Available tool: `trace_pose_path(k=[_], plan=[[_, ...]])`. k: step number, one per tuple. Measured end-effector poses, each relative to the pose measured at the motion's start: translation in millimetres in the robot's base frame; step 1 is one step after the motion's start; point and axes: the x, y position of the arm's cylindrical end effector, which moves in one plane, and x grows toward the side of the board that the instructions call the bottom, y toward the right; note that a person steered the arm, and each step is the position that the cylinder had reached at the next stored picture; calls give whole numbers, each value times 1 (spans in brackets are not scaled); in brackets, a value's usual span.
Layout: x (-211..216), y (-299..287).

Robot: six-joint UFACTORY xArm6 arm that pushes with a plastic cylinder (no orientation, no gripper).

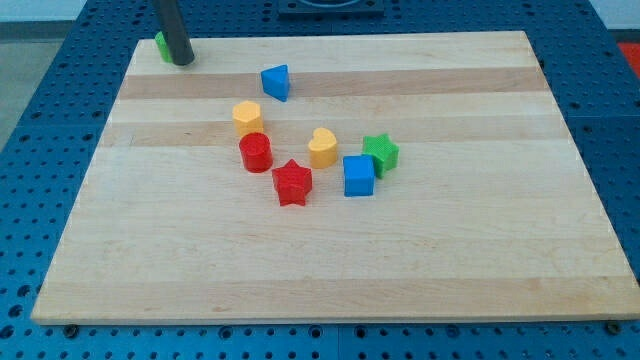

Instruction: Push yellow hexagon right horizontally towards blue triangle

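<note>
Your rod's tip (181, 62) sat at the top-left corner of the wooden board (480, 270), touching or just beside a small green block (160, 45) that it half hid, and well apart from every other piece; being a bare rod, it had nothing to spread or press together, and it pinched nothing. You had the yellow hexagon (247, 117) nearer the board's middle, below and to the view's right of the tip, with the blue triangle (276, 82) just above and to the view's right of it. The red cylinder (255, 152) stood touching or nearly touching the hexagon's lower edge, so a tip brought in too low on the hexagon's left side would likely have caught the cylinder and dragged it along. Because the triangle lay higher in the view than the hexagon, a push straight across the view looked liable to slide past in front of it rather than meet it. An off-centre contact could have spun the hexagon downward toward the second yellow block (322, 147). Further right, the red star (292, 182), blue cube (358, 175) and green star (381, 152) seemed out of harm's way.
</note>
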Motion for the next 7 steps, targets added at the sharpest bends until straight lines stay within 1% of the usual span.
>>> trace_pose_path(k=[1, 2, 4, 5, 7], plan=[[9, 0], [30, 0], [95, 0], [118, 3], [137, 41]])
